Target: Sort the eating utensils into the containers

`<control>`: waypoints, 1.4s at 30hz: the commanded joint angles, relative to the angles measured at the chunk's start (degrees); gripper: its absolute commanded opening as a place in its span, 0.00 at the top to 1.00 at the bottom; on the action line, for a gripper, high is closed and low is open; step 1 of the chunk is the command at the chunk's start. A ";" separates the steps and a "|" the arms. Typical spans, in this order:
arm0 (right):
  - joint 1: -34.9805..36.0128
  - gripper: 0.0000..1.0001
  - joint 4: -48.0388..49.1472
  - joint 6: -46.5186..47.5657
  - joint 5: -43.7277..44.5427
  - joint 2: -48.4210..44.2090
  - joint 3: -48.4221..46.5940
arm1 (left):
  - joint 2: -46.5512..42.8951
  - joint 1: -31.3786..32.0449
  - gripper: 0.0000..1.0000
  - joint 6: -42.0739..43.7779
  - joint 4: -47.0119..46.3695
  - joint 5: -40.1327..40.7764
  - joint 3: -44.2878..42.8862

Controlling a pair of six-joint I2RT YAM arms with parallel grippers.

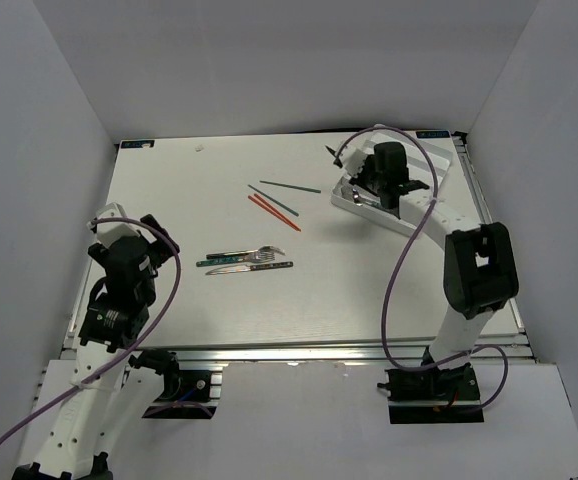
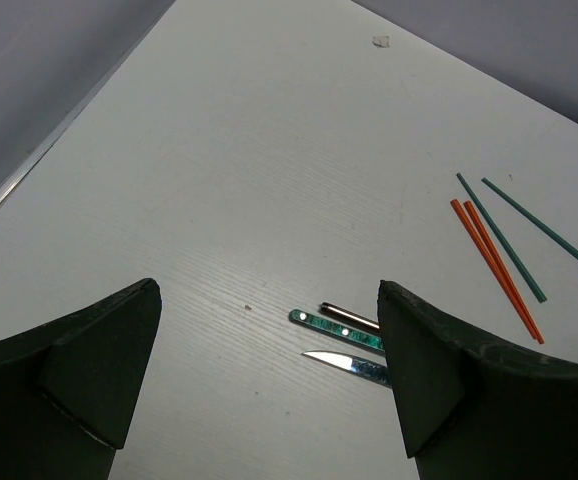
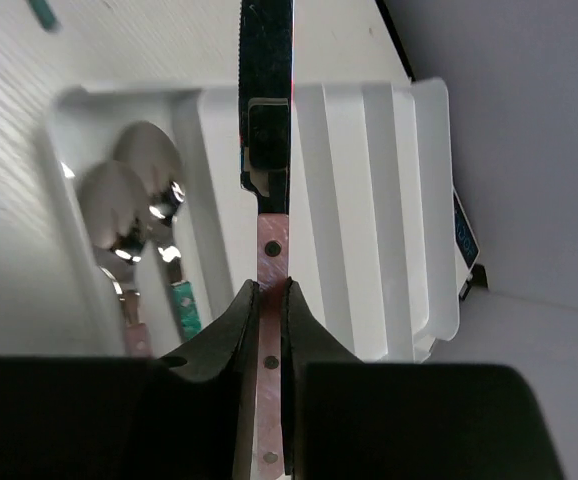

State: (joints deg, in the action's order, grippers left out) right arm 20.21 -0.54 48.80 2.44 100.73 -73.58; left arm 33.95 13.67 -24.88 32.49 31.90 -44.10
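Observation:
My right gripper (image 3: 271,300) is shut on the pinkish handle of a knife (image 3: 271,245). It holds the knife lengthwise over a middle slot of the white cutlery tray (image 3: 369,200). Two spoons (image 3: 134,200) lie in the tray's left slot. In the top view the right gripper (image 1: 369,180) is over the tray (image 1: 441,168) at the back right. A fork (image 1: 259,253) and a green-handled knife (image 1: 251,267) lie mid-table. Red-orange chopsticks (image 1: 274,212) and dark green chopsticks (image 1: 289,186) lie behind them. My left gripper (image 1: 159,240) is open and empty at the left, with the green handle (image 2: 337,330) and a knife blade (image 2: 344,364) ahead of it.
White walls close in the table on the left, back and right. The chopsticks also show in the left wrist view, red-orange (image 2: 494,265) and dark green (image 2: 539,223), far right of the left gripper (image 2: 269,380). A small white speck (image 2: 380,42) lies near the back edge.

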 commanded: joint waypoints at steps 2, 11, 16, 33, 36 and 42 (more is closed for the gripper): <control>-5.86 1.00 7.83 2.28 0.74 3.77 -2.27 | -0.03 -0.14 0.02 0.45 -0.94 -1.31 0.15; -10.53 1.00 5.89 5.17 -1.91 9.57 -3.50 | 1.11 0.04 0.02 0.54 -1.11 -2.02 0.15; -11.94 1.00 7.12 5.96 -1.56 11.33 -2.89 | 1.29 0.04 0.02 0.54 -1.11 -1.93 0.06; -11.95 0.11 6.34 2.65 0.37 8.61 -5.16 | 1.82 0.21 0.02 0.63 -1.20 -2.28 0.06; -6.53 0.11 3.71 -5.94 4.84 5.54 -9.38 | 1.82 0.13 0.02 0.71 -1.20 -2.19 0.15; 4.55 0.11 -12.72 -18.28 -25.16 1.57 -13.51 | 2.08 0.13 0.02 0.63 -0.94 -1.32 0.06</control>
State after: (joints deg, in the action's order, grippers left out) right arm 19.59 -4.64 38.65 -3.09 105.75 -83.83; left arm 35.94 13.69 -24.62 32.10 30.41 -44.10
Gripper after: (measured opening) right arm 0.894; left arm 0.979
